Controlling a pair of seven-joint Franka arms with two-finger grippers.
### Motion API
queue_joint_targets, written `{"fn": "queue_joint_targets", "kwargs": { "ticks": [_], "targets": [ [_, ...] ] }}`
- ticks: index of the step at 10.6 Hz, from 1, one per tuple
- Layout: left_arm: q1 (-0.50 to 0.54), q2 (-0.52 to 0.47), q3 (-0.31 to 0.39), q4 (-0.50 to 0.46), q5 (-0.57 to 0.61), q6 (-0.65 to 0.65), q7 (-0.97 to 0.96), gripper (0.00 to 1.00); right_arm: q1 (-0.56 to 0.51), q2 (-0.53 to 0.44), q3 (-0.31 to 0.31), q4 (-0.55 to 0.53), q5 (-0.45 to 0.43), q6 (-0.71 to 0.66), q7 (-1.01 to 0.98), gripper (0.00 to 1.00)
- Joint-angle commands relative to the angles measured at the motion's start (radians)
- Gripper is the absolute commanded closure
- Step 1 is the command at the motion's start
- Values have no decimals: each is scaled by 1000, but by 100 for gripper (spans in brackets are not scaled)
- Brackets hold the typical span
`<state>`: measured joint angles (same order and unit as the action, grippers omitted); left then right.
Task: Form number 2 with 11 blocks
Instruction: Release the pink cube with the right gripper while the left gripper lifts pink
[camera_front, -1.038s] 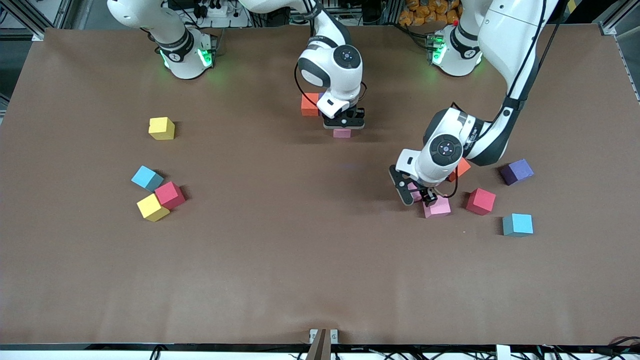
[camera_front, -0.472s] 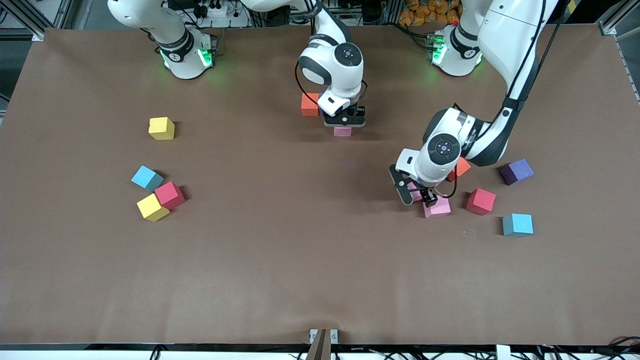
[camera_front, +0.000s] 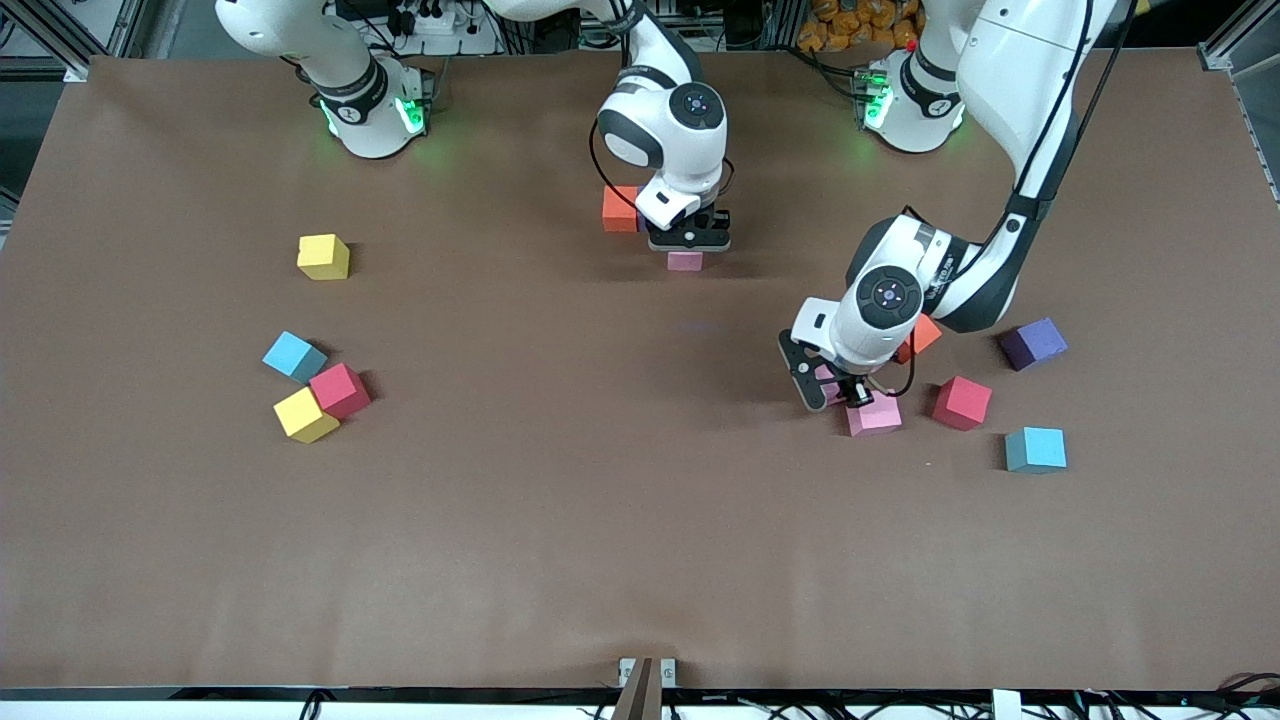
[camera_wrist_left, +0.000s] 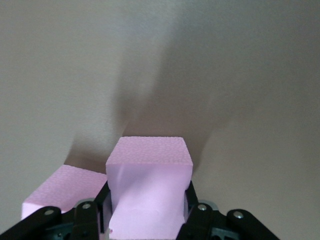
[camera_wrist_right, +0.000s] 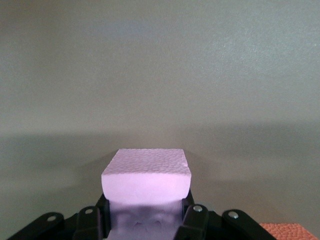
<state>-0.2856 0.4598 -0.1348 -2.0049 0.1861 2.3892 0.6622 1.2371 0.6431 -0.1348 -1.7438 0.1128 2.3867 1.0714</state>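
My right gripper (camera_front: 686, 250) is shut on a pink block (camera_front: 684, 262), held low over the table next to an orange block (camera_front: 620, 208) near the robots' bases. The right wrist view shows that pink block (camera_wrist_right: 146, 175) between the fingers and the orange block (camera_wrist_right: 292, 231) at the corner. My left gripper (camera_front: 838, 388) is down at the table toward the left arm's end, its fingers closing around a second pink block (camera_wrist_left: 149, 170). A third pink block (camera_front: 876, 414) lies right beside it. The number 2 is out of view.
Around the left gripper lie an orange block (camera_front: 922, 335), a purple block (camera_front: 1034, 343), a red block (camera_front: 962, 402) and a light blue block (camera_front: 1035, 449). Toward the right arm's end sit a yellow block (camera_front: 323, 256), a light blue block (camera_front: 293, 356), a red block (camera_front: 340, 390) and another yellow block (camera_front: 305, 415).
The left gripper's fingers have closed in on the pink block at the table. The right gripper with its pink block has edged slightly toward the robots' bases.
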Motion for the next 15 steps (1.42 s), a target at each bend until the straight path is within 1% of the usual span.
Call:
{"fn": "queue_joint_targets", "kwargs": {
  "ticks": [1,2,3,5,7,8,9,10,11,13,15],
  "targets": [
    [-3,-47,18,23,24,-71,-26,80,30,-3,-3,-51,-4,3,31,73],
    [-3,-49,20,41,21,-105,-24,80,33,-3,-3,-51,-4,5,35,73],
    [-3,-58,20,47,15,-122,-27,85,33,-3,-3,-52,-4,5,35,73],
    [-4,-76,20,61,15,-160,-67,90,35,1,-3,-53,-4,9,48,73],
    [-6,-79,18,89,13,-200,-70,91,36,4,-3,-53,-4,25,61,73],
    [-4,-82,18,104,-13,-217,-70,91,36,4,-3,-51,-4,26,61,73],
    [-4,-84,18,109,-49,-228,-73,90,35,4,-3,-51,-2,25,61,68],
    [-6,-84,17,106,-75,-228,-116,90,27,4,-2,-48,-1,23,62,31],
    [-10,-84,5,106,-77,-231,-183,90,19,3,-2,-48,1,22,62,0],
    [-34,-87,-15,107,-79,-262,-348,90,1,-13,-2,-40,4,14,61,0],
    [-34,-89,-58,107,-79,-284,-488,89,-20,-42,0,-40,8,14,56,0]
  ]
}}
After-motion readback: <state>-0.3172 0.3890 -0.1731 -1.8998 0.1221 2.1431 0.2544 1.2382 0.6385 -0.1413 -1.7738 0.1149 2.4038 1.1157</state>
